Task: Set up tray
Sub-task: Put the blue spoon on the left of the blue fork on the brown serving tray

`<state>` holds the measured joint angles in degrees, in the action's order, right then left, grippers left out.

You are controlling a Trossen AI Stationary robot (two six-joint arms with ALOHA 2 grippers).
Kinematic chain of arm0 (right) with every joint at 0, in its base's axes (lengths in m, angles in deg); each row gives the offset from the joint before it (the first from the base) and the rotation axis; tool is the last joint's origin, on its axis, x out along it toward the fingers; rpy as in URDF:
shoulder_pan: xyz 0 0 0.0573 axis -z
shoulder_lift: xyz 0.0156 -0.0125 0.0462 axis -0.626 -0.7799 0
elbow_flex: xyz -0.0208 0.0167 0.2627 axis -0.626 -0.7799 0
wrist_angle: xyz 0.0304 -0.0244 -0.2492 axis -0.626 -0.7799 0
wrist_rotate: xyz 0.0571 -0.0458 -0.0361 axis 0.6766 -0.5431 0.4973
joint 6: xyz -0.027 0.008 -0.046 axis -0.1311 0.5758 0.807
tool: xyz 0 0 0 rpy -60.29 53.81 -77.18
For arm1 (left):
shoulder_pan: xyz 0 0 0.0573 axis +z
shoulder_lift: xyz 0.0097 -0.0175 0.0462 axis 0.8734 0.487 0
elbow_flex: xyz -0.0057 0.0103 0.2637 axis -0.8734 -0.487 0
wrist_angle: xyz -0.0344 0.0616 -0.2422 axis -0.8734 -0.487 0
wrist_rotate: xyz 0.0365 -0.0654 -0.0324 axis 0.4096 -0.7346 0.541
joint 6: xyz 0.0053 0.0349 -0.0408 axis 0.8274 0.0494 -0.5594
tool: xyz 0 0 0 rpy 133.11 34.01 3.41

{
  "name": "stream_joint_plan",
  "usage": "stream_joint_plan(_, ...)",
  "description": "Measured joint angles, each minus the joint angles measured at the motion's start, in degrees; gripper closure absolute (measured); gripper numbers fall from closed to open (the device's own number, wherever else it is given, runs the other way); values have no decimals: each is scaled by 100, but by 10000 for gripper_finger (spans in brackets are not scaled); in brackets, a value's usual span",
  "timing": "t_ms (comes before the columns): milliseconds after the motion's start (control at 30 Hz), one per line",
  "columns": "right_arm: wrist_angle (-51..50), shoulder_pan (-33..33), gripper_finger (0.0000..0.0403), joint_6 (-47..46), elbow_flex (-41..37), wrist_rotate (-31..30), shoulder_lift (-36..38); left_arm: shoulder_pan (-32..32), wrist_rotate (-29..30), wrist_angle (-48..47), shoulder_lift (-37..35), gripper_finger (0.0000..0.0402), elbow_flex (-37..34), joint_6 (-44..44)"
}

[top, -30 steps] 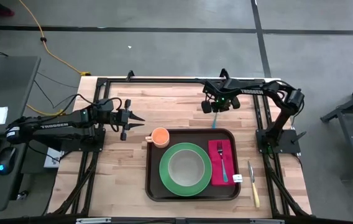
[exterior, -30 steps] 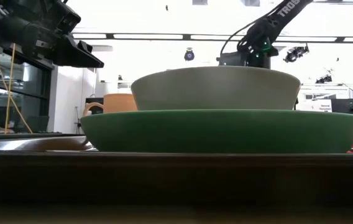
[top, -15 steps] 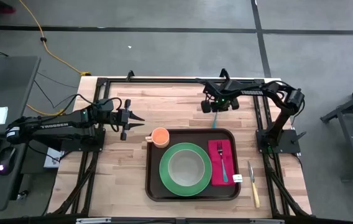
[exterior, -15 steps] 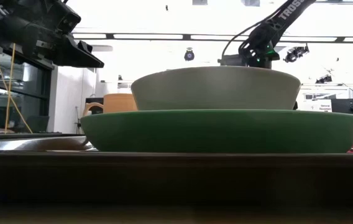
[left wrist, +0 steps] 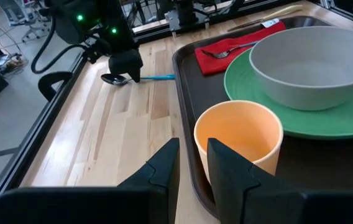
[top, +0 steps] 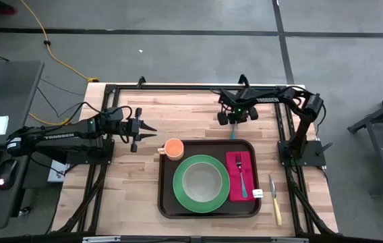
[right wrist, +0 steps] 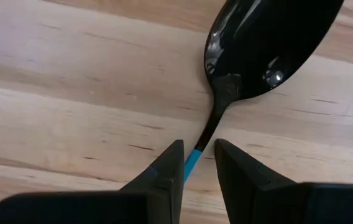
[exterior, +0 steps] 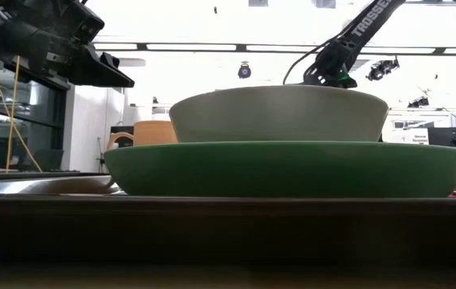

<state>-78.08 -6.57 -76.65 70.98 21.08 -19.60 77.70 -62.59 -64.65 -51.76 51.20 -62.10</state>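
Right claw (top: 234, 120) of mine is hanging low over the bench (top: 185, 115) just behind the tray (top: 168, 202), its fingers (right wrist: 164, 171) drawn narrow on either side of the blue handle of a spoon (right wrist: 257, 50); whether they are touching the handle I cannot tell. That spoon's dark bowl is lying on the bare wood and its handle is pointing toward the tray's far rim.

My left claw (top: 150, 131) is waiting above the bench to the left of the tray, fingers (left wrist: 164, 168) close together with only a slim gap, holding nothing. An orange cup (top: 173, 148) is standing right in front of it, in the tray's far left corner.

I am seeing the dark brown tray sitting at the near middle of the bench. On it a green plate (top: 181, 192) is carrying a grey bowl (top: 205, 182), and to their right a red napkin (top: 235, 182) is lying with a fork (top: 242, 177) on top. A knife (top: 274, 200) with a pale handle is lying on the wood just right of the tray, outside the rim.

White lettering reading TROSSEN is showing on both my forearms.
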Motion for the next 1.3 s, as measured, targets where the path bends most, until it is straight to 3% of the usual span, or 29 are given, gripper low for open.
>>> stream_joint_plan(633, 74, -13, 330, 141, -20, -584, -29, 0, -2, 0, -1, 289, 0, 1)
stream_joint_plan(1067, 209, 2, 392, 301, -24, -846, -38, 1, -9, 0, -1, 289, 0, 2)
stream_joint_plan(1300, 219, 2, 400, 404, -24, -847, -38, -1, -13, 0, -1, 289, 0, 1)
